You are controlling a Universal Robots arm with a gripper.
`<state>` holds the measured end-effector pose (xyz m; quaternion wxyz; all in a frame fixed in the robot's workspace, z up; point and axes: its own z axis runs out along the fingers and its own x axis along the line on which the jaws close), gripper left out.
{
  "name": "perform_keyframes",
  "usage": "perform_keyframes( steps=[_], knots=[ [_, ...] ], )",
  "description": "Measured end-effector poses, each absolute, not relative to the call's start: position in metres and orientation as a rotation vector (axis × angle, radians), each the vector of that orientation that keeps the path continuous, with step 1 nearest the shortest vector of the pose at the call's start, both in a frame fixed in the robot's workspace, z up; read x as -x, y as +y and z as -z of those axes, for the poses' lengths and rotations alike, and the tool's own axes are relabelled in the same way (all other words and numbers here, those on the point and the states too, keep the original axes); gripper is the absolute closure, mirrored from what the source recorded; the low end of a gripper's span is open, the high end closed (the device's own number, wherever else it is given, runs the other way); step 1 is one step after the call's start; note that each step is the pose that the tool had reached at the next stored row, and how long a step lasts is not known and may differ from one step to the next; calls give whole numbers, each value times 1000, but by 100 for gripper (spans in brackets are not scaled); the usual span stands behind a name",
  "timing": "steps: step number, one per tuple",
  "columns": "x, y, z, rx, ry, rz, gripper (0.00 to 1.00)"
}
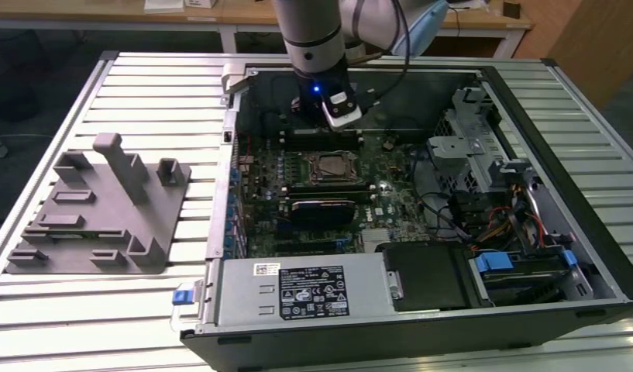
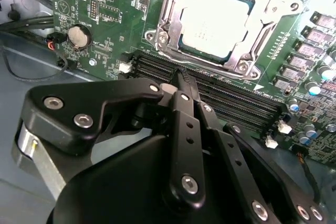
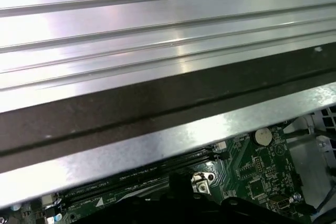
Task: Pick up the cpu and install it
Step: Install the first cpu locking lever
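The cpu (image 2: 218,22) shows a silver top and lies flat inside the metal socket frame (image 2: 163,35) on the green motherboard. In the exterior view the cpu (image 1: 330,166) is near the middle of the open computer case (image 1: 564,116). My gripper (image 2: 181,77) hovers over the black memory slots (image 2: 231,100) beside the socket, a short way off the cpu. Its black fingers (image 2: 185,124) are pressed together and hold nothing. In the exterior view the gripper (image 1: 339,118) hangs inside the case, toward the far wall from the socket.
A grey moulded fixture (image 1: 99,209) lies on the slatted table at the exterior view's left. The power supply (image 1: 306,291) fills the near side of the case. Drive bays and cables (image 1: 492,186) crowd the exterior view's right. The case wall (image 3: 157,103) is close to the wrist.
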<state>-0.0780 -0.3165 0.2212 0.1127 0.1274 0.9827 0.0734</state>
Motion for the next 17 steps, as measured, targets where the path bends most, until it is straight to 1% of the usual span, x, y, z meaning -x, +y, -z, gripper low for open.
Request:
perform_keyframes(
  steps=[17],
  knots=[
    [60,-332,-221,-399,2997,-196,89]
  ],
)
